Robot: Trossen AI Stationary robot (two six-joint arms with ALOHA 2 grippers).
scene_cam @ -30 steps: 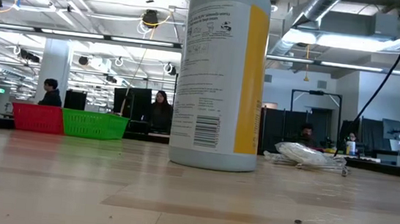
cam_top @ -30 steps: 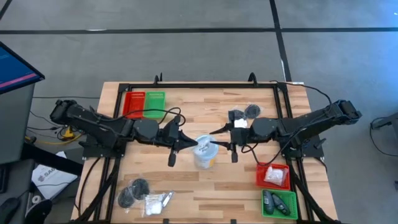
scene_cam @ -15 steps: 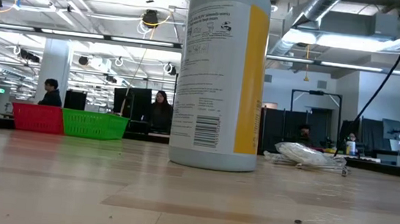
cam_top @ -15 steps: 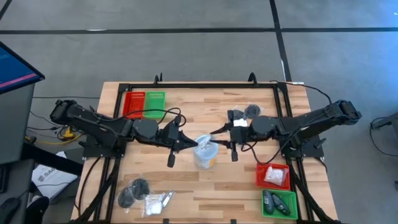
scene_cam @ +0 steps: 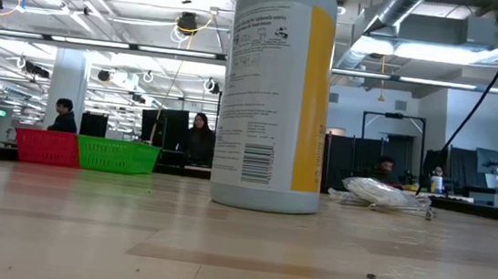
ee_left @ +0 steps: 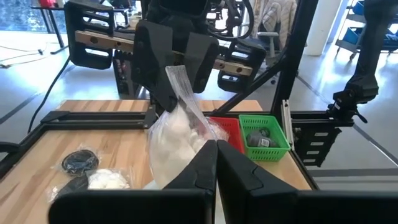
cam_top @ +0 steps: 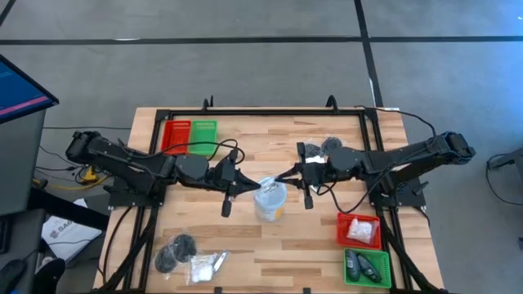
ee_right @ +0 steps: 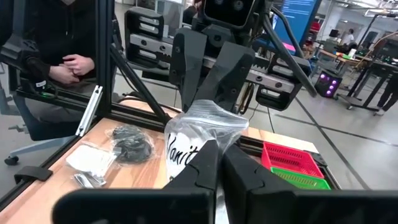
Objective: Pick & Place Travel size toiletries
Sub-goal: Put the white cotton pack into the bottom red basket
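A clear crinkly sachet (ee_left: 176,134) with white filling hangs between my two grippers, above the white cup (cam_top: 270,209) at the table's middle. My left gripper (ee_left: 216,163) comes from the left and is shut on it. My right gripper (ee_right: 217,167) comes from the right and is shut on its other end. More toiletries lie on the table: dark round pieces (cam_top: 175,250) and white sachets (cam_top: 204,264) near left, and dark pieces (cam_top: 330,147) far right. The low view shows the cup (scene_cam: 275,96) but neither gripper. My left gripper pinches one end of the sachet's clear top edge between its two fingers, coming level from the table's left. The sachet is lifted clear, over the cup. My right gripper pinches the sachet's other end (ee_right: 206,135), a clear strip (ee_left: 176,74), between its two fingers, coming level from the table's right. The sachet spans the gap between the two grippers, clear of the table.
A red tray (cam_top: 175,136) and a green tray (cam_top: 203,135) stand far left. Another red tray (cam_top: 359,231) with white sachets and a green tray (cam_top: 366,266) with dark items stand near right. A black frame (cam_top: 270,110) edges the table. A seated person (ee_right: 56,37) shows beyond.
My right gripper has swung a little toward the table's far edge and shut on the sachet's end. My left gripper keeps its hold, and the sachet stays above the cup.
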